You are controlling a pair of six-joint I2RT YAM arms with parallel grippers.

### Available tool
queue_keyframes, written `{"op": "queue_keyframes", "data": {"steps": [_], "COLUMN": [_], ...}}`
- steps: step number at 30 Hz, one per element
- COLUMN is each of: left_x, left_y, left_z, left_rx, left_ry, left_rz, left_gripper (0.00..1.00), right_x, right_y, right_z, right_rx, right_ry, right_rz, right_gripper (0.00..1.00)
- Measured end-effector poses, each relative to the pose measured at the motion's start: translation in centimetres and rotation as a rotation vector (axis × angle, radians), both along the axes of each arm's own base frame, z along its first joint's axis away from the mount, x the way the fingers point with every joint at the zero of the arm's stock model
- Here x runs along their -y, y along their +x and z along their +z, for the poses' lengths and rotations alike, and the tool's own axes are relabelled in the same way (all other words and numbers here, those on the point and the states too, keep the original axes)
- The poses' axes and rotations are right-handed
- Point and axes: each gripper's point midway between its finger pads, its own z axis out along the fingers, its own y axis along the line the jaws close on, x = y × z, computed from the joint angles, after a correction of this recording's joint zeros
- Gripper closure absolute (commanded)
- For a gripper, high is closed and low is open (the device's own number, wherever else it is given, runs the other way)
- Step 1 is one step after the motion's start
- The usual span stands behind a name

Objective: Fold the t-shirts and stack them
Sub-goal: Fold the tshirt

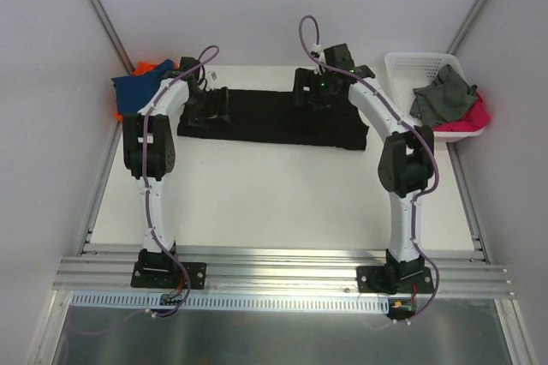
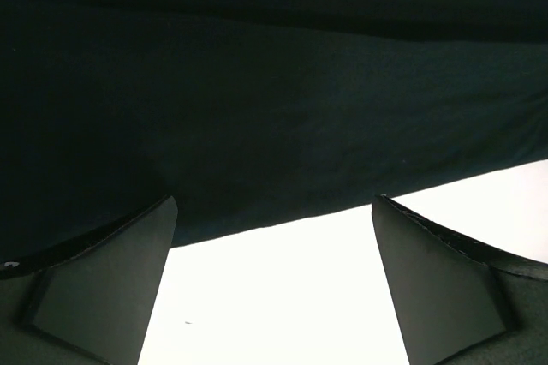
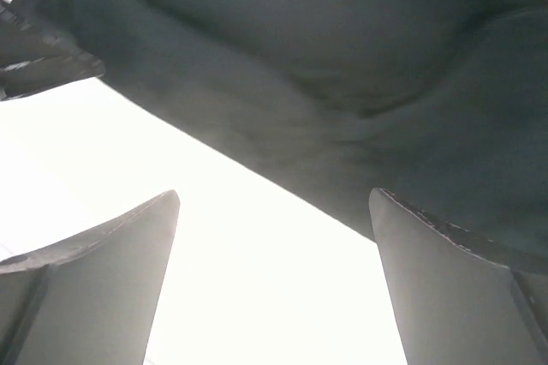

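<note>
A black t-shirt (image 1: pixel 274 121) lies spread as a wide band across the far middle of the white table (image 1: pixel 274 202). My left gripper (image 1: pixel 208 98) is open at its left end; in the left wrist view (image 2: pixel 274 211) its fingers (image 2: pixel 111 279) stand wide apart over the white table, with the black cloth (image 2: pixel 274 108) just ahead. My right gripper (image 1: pixel 315 95) is open over the shirt's far edge, right of centre; in the right wrist view (image 3: pixel 274 202) the dark cloth (image 3: pixel 342 82) lies ahead of the spread fingers (image 3: pixel 445 288). A blue tee (image 1: pixel 137 91) lies on an orange tee (image 1: pixel 147 66) at the far left.
A white slotted basket (image 1: pixel 402 65) stands at the far right, holding a grey garment (image 1: pixel 441 95) and a pink one (image 1: pixel 473 116). A metal rail (image 1: pixel 282 272) runs along the near edge where both arm bases are bolted. Grey walls close in on the sides.
</note>
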Motion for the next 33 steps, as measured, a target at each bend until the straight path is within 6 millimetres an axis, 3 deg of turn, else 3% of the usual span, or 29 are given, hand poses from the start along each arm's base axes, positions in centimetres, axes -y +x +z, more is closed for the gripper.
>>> {"op": "queue_keyframes", "data": {"steps": [5, 12, 17, 21, 25, 33], "left_x": [0.1, 0.1, 0.1, 0.0, 0.0, 0.7], "left_y": [0.0, -0.1, -0.5, -1.7, -2.5, -3.5], "left_z": [0.0, -0.2, -0.7, -2.0, -2.0, -1.7], "left_rx": [0.001, -0.006, -0.019, -0.062, -0.068, -0.066], "left_ry": [-0.006, -0.007, -0.006, -0.002, 0.003, 0.027], "left_rz": [-0.003, -0.003, -0.004, -0.004, -0.007, -0.025], "left_gripper": [0.01, 0.01, 0.01, 0.01, 0.01, 0.01], "right_x": [-2.8, -2.5, -1.9, -2.1, -2.6, -2.9], "right_y": [-1.1, 0.2, 2.2, 4.5, 6.2, 6.9], "right_z": [-3.6, -8.3, -8.6, -8.2, -7.9, -10.2], "right_rx": [-0.119, -0.203, -0.182, -0.128, -0.086, -0.102], "right_ry": [0.05, 0.044, 0.054, 0.074, 0.094, 0.099], "right_rz": [0.033, 0.003, -0.02, -0.029, -0.036, -0.051], "right_gripper": [0.03, 0.03, 0.03, 0.03, 0.03, 0.03]}}
